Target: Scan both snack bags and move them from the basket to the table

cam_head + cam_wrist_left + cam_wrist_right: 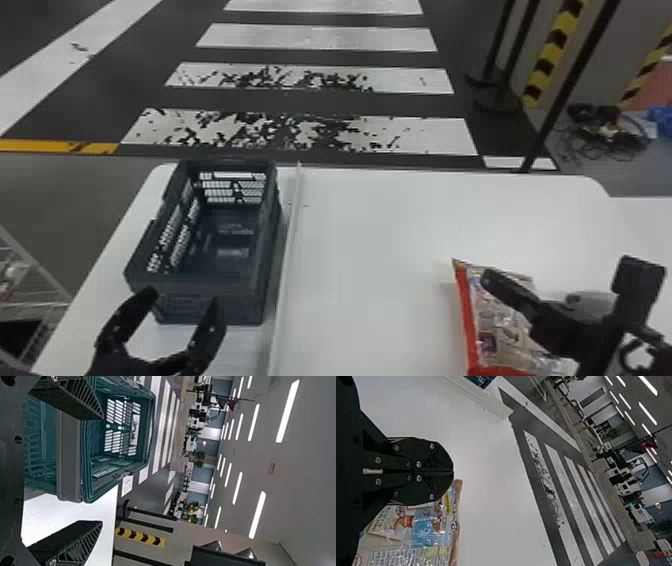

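Holding left gripper spread near basket; well right of basket, holding right gripper pressed together, seeing snack bag.

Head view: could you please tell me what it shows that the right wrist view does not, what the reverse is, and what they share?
The head view gives the left gripper, open near the basket, and a striped post and cables on the floor.

The right wrist view gives ceiling lights.

Both share the right gripper by a snack bag, the white table with its raised strip, part of the basket, and the floor's white stripes.
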You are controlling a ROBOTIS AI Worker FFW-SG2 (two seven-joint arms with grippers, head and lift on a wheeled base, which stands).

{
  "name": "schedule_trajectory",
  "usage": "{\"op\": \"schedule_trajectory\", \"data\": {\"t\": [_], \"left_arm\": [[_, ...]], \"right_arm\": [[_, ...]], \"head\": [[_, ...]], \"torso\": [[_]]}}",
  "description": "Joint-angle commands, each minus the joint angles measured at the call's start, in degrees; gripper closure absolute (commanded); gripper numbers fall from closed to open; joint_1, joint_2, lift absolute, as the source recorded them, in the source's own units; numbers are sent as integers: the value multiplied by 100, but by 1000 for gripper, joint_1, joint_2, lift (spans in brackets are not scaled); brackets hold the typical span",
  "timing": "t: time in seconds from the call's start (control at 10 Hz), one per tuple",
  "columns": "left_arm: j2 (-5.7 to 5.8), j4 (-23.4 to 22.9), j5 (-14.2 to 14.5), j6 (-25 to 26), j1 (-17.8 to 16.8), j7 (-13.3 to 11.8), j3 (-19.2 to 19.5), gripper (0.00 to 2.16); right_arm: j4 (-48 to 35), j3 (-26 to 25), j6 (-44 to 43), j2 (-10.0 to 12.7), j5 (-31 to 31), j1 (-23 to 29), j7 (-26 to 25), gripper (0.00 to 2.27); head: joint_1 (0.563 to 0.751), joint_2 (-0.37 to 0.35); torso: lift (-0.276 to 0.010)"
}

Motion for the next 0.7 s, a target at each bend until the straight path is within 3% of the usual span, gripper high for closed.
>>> {"op": "schedule_trajectory", "data": {"t": [0.0,0.6], "left_arm": [[2,-17,0,-9,18,-7,0,53],[2,-96,-44,-26,53,2,-44,53]], "right_arm": [[246,-112,-236,-5,87,-3,84,2246],[396,-543,-482,-40,95,199,356,2246]], "head": [[695,-25],[695,-100]], "torso": [[-98],[-98]]}}
